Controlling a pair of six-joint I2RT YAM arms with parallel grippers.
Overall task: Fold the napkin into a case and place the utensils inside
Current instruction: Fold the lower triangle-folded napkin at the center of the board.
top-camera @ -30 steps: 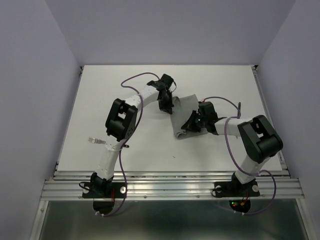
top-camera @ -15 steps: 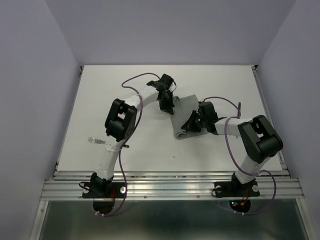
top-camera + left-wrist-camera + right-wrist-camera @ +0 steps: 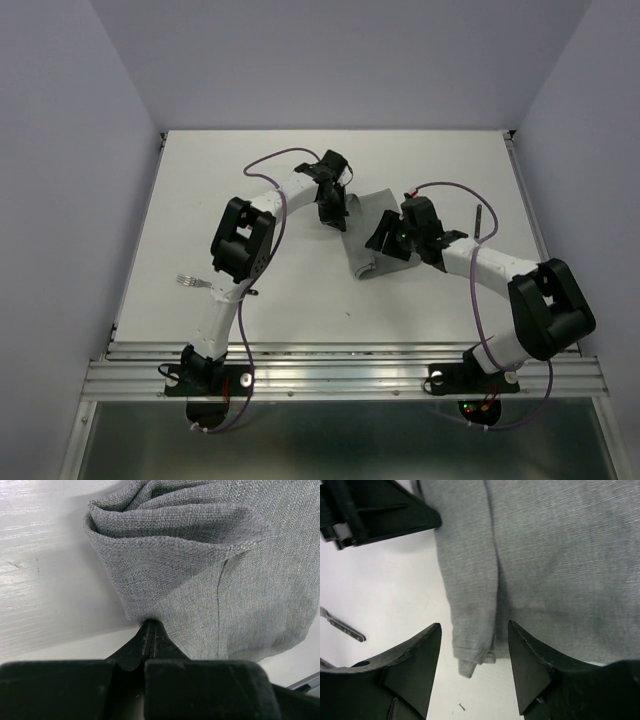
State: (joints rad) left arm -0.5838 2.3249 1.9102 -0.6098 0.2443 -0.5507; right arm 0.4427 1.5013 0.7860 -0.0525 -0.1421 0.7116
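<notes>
The grey napkin (image 3: pixel 372 203) lies partly folded at the middle of the table, one long edge rolled over into a narrow band (image 3: pixel 470 580). My left gripper (image 3: pixel 337 218) is shut on the folded left edge of the napkin (image 3: pixel 200 555), its fingertips (image 3: pixel 151 625) pinched on the cloth. My right gripper (image 3: pixel 380 240) hovers open over the napkin's near end (image 3: pixel 475 657), touching nothing. One of the utensils, a fork (image 3: pixel 192 281), lies at the left. Another dark-handled one (image 3: pixel 480 218) lies at the right.
The left arm's gripper body (image 3: pixel 375 510) shows at the top left of the right wrist view. A thin metal utensil end (image 3: pixel 342 626) lies on the white table (image 3: pixel 200 200) left of the right gripper. Walls close in the table on three sides.
My right gripper has opened, let go of the napkin and lifted off it, and its elbow has swung to the right. The left gripper has kept its hold and stayed put.
</notes>
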